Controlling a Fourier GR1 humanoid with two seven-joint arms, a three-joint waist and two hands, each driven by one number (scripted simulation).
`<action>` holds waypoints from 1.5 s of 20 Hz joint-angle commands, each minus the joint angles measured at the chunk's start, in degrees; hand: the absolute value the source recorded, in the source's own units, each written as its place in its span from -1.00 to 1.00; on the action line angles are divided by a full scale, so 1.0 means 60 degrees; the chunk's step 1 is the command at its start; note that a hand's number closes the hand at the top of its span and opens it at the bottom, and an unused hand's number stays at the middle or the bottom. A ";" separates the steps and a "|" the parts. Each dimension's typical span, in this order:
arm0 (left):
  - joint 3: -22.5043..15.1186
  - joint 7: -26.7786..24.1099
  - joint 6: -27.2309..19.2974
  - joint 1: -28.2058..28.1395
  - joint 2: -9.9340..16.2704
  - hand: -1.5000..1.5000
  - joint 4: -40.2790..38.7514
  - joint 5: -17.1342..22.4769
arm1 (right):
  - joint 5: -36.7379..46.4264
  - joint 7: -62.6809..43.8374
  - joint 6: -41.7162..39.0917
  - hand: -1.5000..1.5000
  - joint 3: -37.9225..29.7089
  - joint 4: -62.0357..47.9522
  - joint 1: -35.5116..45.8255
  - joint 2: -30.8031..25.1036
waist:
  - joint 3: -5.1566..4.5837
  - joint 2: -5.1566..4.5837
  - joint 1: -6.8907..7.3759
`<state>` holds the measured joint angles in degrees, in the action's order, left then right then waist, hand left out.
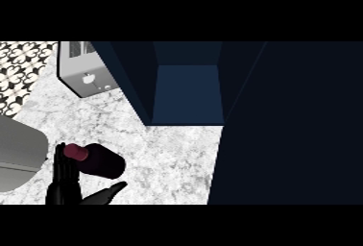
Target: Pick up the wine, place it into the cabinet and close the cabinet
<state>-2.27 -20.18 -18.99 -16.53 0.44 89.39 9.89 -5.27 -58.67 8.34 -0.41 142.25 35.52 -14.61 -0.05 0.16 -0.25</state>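
Left hand (65,185) at the wine (99,159), near the desk's front-left part.

The left hand rises from the lower edge of the head view with its fingers (62,166) straight and upright along the wine's left side, touching or just beside the red cap (which of the two cannot be told), while the thumb (112,189) reaches out under the dark bottle; nothing is curled round it. The wine stands on the marble desk (170,158), well apart from the cabinet (186,91), whose open blue compartment lies toward the desk's far edge. The cabinet's dark door (291,125) fills the right side. A toaster (83,67) sits at the far-left corner, with the patterned floor beyond the desk's edge. The right hand does not show.
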 commanded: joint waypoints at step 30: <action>0.1638 -0.3067 0.2946 0.2987 0.0253 1.00 -0.6011 0.1985 | -0.0668 -0.0805 0.0327 -1.00 0.0048 0.0768 -0.0030 -0.0044 | 0.0003 -0.0007 -0.0003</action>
<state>6.84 -38.12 -4.95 -0.15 1.44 54.93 20.17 -4.99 -59.96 10.35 0.64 142.25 36.97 -15.02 -0.04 0.16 -0.43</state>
